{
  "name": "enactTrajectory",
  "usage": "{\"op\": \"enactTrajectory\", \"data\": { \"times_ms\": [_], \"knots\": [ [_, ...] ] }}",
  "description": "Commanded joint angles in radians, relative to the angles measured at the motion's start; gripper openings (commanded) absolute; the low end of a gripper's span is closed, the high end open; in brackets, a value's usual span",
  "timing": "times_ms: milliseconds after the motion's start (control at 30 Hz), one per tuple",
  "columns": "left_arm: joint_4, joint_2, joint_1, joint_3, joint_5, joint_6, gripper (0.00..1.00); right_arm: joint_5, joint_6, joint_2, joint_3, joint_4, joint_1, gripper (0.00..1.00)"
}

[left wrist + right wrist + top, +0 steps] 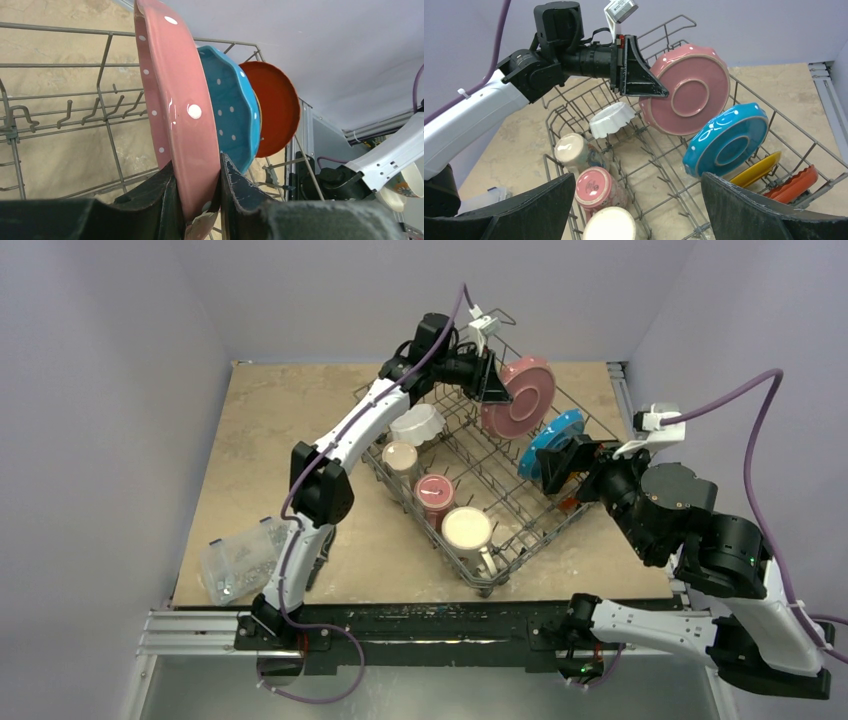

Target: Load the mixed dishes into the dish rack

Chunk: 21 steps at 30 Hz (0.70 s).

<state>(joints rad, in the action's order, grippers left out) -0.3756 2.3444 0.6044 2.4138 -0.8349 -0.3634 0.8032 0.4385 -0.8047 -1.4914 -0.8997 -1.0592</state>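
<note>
Lower rim of the pink dotted round plate [175, 100] vanishes inside the left tool [197, 165]. Overhead, the right tool [555, 465] all but hides the yellow plate [756, 170] and red-orange plate [791, 184] in the right corner of the grey wire dish rack [485, 465]. The cream ceramic mug [614, 225] at the rack's near end is cropped below. Clear plastic box [240, 558] left of the rack: contents too small to tell.

- No text, label, brand, number or sign can be read in any of the views.
</note>
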Motion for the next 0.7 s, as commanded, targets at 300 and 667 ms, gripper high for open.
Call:
{"op": "enactTrajectory", "data": {
  "times_ms": [300,667],
  "knots": [
    [0.212,0.046,-0.002,0.051,-0.038,0.071,0.00,0.039,0.002,-0.025,-0.008,-0.020,0.003,0.98],
    [0.092,0.031,0.026,0.019,0.057,0.231,0.22,0.054,0.017,-0.024,-0.009,-0.028,0.003,0.98]
  ]
}}
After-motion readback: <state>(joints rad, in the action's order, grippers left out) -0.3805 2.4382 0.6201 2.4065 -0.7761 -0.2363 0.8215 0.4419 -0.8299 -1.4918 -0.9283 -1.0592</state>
